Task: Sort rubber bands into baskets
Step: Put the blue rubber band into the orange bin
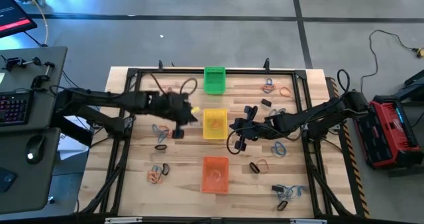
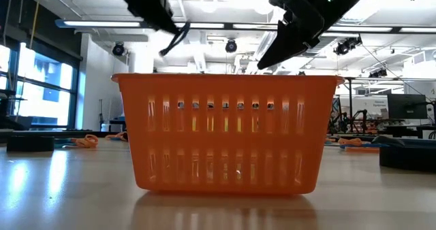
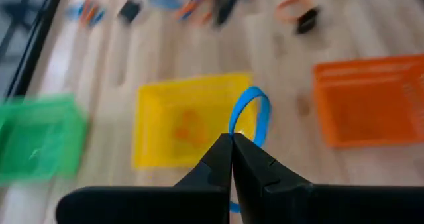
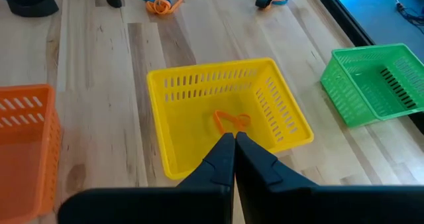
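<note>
Three baskets stand in a row down the table's middle: green (image 1: 214, 80) farthest, yellow (image 1: 214, 123) in the middle, orange (image 1: 214, 173) nearest. My left gripper (image 1: 193, 112) is at the yellow basket's left edge, shut on a blue rubber band (image 3: 252, 114). My right gripper (image 1: 234, 126) hovers at the yellow basket's right side, shut (image 4: 234, 139), with nothing seen in it. An orange band (image 4: 230, 121) lies on the yellow basket's floor. Loose bands lie on the table on both sides (image 1: 159, 130) (image 1: 278, 148). My left gripper pinches the blue band between its two fingertips at one spot of the loop (image 3: 233, 134). The fingers slant down from the table's left. The rest of the loop stands out past the tips, lifted clear over the yellow basket (image 3: 185, 128).
More clusters of bands lie at the near left (image 1: 158, 174), the near right (image 1: 288, 191) and the far right (image 1: 275, 88). A black frame (image 1: 126, 118) runs round the tabletop. In the low view the orange basket (image 2: 225, 131) fills the front, both arms above it.
</note>
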